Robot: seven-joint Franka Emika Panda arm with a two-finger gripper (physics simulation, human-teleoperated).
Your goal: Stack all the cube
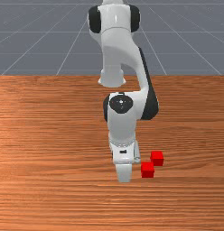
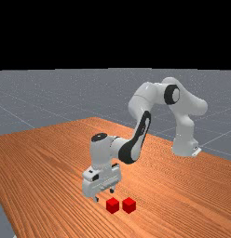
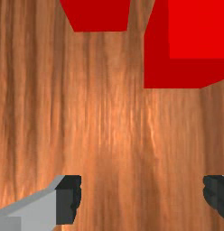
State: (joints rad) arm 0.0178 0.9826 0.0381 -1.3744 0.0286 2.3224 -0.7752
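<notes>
Low over the table, the gripper (image 2: 104,195) is open with nothing between its fingers. Two red cubes stand on the wood: one cube (image 2: 112,205) is closer to the fingers in the far view, with the other cube (image 2: 129,205) at its right. The front view has the hand left of both, beside the nearer cube (image 1: 147,169); the second cube (image 1: 157,158) is farther back and slightly right. In the wrist view the gripper (image 3: 142,198) shows bare wood between its fingertips, and parts of a cube (image 3: 100,16) and a larger-looking cube (image 3: 190,29) are visible, apart from each other.
The orange-brown table (image 1: 50,135) extends around the cubes, with bare wood on the front view's left. The arm reaches over the table from its base, at the far view's right. The two cubes stand close together, with a narrow gap.
</notes>
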